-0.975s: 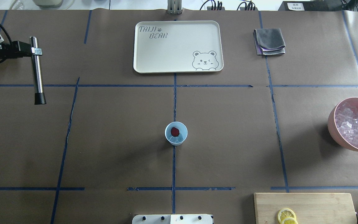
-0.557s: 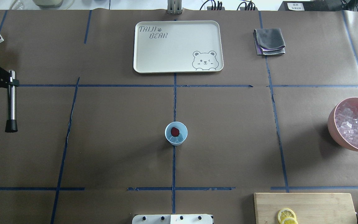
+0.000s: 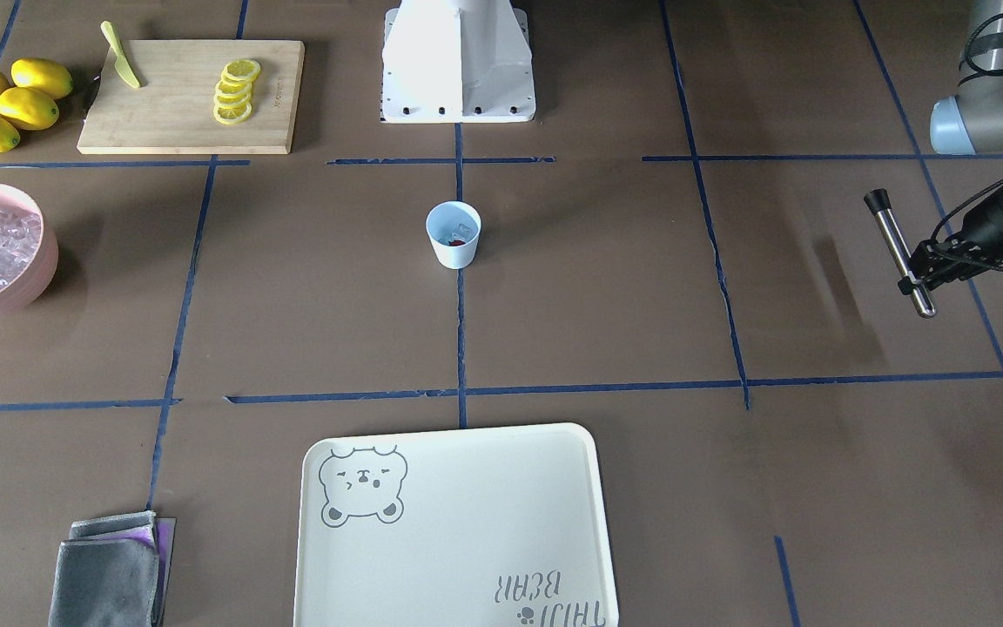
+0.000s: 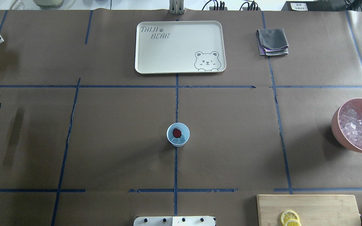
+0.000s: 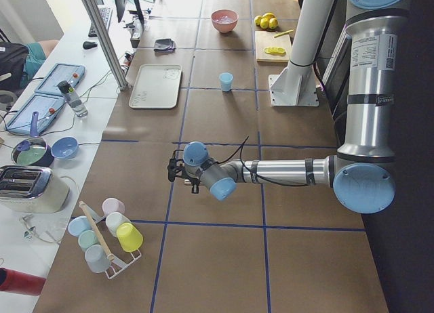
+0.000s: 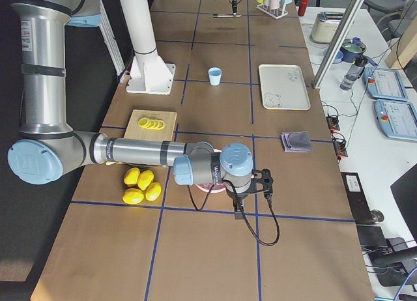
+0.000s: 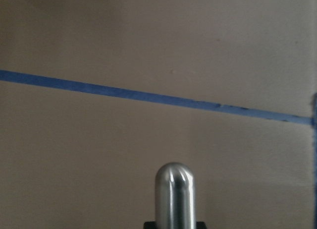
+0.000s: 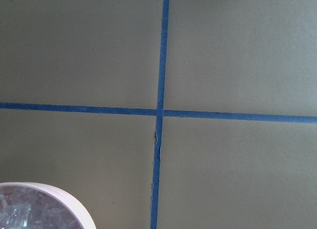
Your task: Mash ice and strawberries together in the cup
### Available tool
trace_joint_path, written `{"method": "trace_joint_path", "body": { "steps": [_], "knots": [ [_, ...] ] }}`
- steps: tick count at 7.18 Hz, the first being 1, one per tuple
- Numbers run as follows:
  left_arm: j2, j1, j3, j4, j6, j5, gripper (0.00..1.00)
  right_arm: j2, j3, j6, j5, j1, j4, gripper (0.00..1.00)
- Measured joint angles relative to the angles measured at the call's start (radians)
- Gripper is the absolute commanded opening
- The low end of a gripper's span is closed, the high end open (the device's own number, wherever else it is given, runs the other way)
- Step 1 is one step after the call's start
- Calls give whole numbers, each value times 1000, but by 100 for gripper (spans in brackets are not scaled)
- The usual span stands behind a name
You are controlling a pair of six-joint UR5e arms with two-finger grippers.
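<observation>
On the brown bench, the pink bowl sits at the right edge. At the left edge, the left tool is clamped around a steel muddler, raised off the surface. The right tool is wide open. 1 cup stands at centre, holding 1 strawberry and ice.

Ice in cup barely discernible
</observation>
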Motion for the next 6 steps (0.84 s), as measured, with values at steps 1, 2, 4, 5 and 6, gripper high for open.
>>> {"method": "trace_joint_path", "body": {
  "steps": [1,2,4,5,6],
  "knots": [
    [1,-6,36,0,57,3,0,0,0,0,0,0,0,99],
    [2,-10,59,-1,88,13,0,1,0,0,0,0,0,99],
    [2,-11,86,0,109,52,0,2,0,1,0,0,0,99],
    [2,-12,95,-1,117,71,0,2,0,1,0,0,0,99],
    [3,-12,104,-2,134,82,0,2,1,2,1,0,0,99]
  ]
}}
